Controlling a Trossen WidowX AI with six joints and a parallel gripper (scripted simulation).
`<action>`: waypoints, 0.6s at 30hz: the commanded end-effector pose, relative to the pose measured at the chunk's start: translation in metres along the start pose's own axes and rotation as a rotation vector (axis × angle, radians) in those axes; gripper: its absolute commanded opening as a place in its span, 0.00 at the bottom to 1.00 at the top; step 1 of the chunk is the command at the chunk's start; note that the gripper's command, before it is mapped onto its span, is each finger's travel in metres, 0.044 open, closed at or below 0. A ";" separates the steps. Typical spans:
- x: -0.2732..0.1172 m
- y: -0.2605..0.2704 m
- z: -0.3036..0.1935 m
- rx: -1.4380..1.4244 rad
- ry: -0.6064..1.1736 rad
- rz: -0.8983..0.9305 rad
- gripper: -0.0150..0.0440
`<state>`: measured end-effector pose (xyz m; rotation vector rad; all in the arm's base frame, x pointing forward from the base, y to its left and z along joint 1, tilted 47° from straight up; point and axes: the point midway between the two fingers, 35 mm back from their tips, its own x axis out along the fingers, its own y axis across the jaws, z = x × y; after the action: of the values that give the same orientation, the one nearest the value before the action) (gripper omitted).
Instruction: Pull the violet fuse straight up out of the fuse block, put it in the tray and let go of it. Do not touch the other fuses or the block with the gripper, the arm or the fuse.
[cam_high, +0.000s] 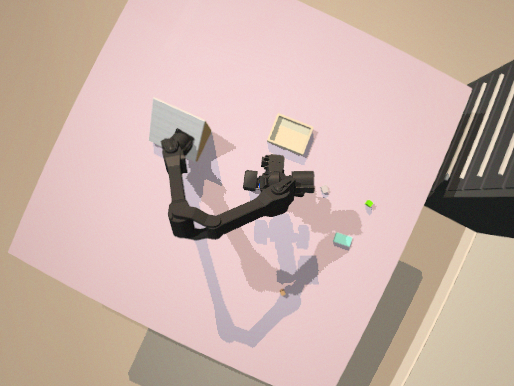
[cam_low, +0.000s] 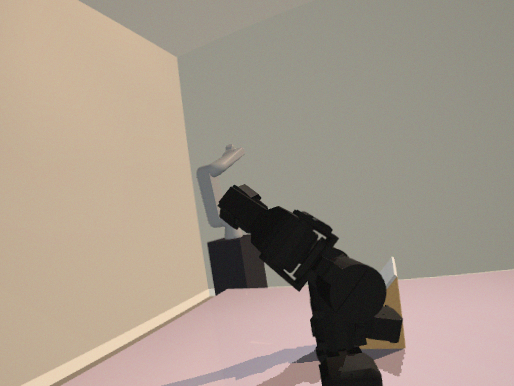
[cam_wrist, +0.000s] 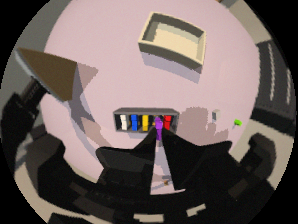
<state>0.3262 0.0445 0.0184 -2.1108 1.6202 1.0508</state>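
You're holding the violet fuse (cam_wrist: 160, 127) w/ the gripper (cam_wrist: 160, 137) nearly shut, fingers pinching it at the tips. In the wrist view it's sitting right over the fuse block (cam_wrist: 144, 121), between the yellow fuse and red fuse (cam_wrist: 168, 121); can't tell if it's fully clear of its slot yet. Blue fuse and white fuse (cam_wrist: 124, 123) are sitting further along. Risk from here, imo: if you're swinging toward the tray (cam_wrist: 172, 42) before the fuse is well above the block, it's clipping the red or yellow neighbour, or the block rim. Tilting the wrist while lifting could also be dragging it sideways or twisting it out of the thin pinch. Tray is lying beyond the block, well apart, so go up first, then across.
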 end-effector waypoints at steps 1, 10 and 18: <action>-0.003 0.000 0.000 0.004 -0.004 0.000 0.25; -0.007 0.000 0.000 0.003 -0.003 0.000 0.25; -0.011 0.001 0.000 0.003 -0.003 0.000 0.25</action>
<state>0.3251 0.0507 0.0246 -2.1122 1.6201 1.0508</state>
